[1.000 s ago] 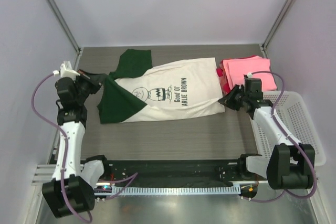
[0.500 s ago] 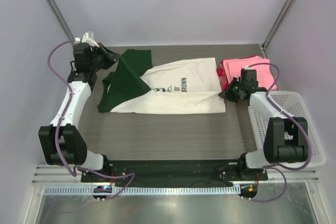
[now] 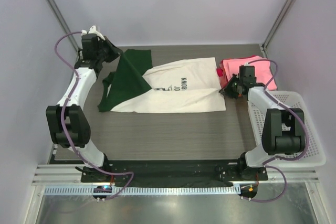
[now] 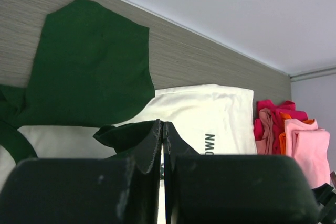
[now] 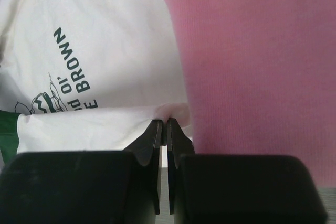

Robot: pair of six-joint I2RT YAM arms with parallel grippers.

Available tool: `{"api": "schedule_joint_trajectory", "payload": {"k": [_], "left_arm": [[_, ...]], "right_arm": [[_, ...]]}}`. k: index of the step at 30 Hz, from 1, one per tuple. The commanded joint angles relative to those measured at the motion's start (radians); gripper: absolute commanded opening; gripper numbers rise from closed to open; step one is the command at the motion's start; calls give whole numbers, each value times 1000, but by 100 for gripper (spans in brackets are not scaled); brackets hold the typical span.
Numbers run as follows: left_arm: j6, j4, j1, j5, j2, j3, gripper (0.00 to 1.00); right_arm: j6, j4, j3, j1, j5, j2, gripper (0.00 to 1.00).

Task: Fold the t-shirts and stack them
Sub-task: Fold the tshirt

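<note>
**Top external view.** The cream-white t-shirt [image 3: 181,92] lies along the grey table [image 3: 157,135], dark green sleeves to the left, hem to the right, part of its chest print showing.
- The left gripper [image 3: 118,54] is at the shirt's far-left corner. A sheet of dark green cloth [image 3: 130,74] rises from the shirt to its tips.
- The right gripper [image 3: 227,89] is at the shirt's right hem edge, holding it a little above the table.
- A folded stack [image 3: 252,69], pink on top, sits just beyond the shirt's right end on the far side.
- A white mesh basket [image 3: 296,129] stands right of the shirt, on the near side.

**Left wrist view.**
- The left gripper's jaws are pressed fully together, with a fold of the dark green cloth pinched between them.
- Beyond them the other green sleeve [image 4: 89,66] lies flat on the table, joined to the shirt's cream body.
- The folded stack shows red, orange and pink layers past the shirt's far end.

**Right wrist view.**
- The right gripper's jaws are closed to a thin gap on the cream hem edge, which is bunched at their tips.
- The "BROWN" lettering [image 5: 79,74] lies to the left of the grip.
- The pink top shirt of the stack fills the frame to the right of the cream shirt.
</note>
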Motion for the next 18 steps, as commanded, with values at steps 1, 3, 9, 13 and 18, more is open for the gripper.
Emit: {"api": "schedule_joint_trajectory", "payload": {"k": [1, 3, 9, 13, 18], "left_arm": [[14, 36, -21, -13, 58, 78, 0], [5, 66, -28, 3, 107, 104, 0], [-18, 164, -47, -42, 207, 148, 28], [3, 103, -57, -170, 155, 129, 99], [-59, -175, -62, -386, 39, 106, 100]], "right_arm": [[8, 46, 67, 2, 53, 11, 1], [13, 46, 90, 2, 59, 25, 1], [37, 38, 96, 5, 90, 49, 35], [45, 36, 24, 42, 163, -47, 52], [126, 62, -181, 48, 232, -253, 54]]}}
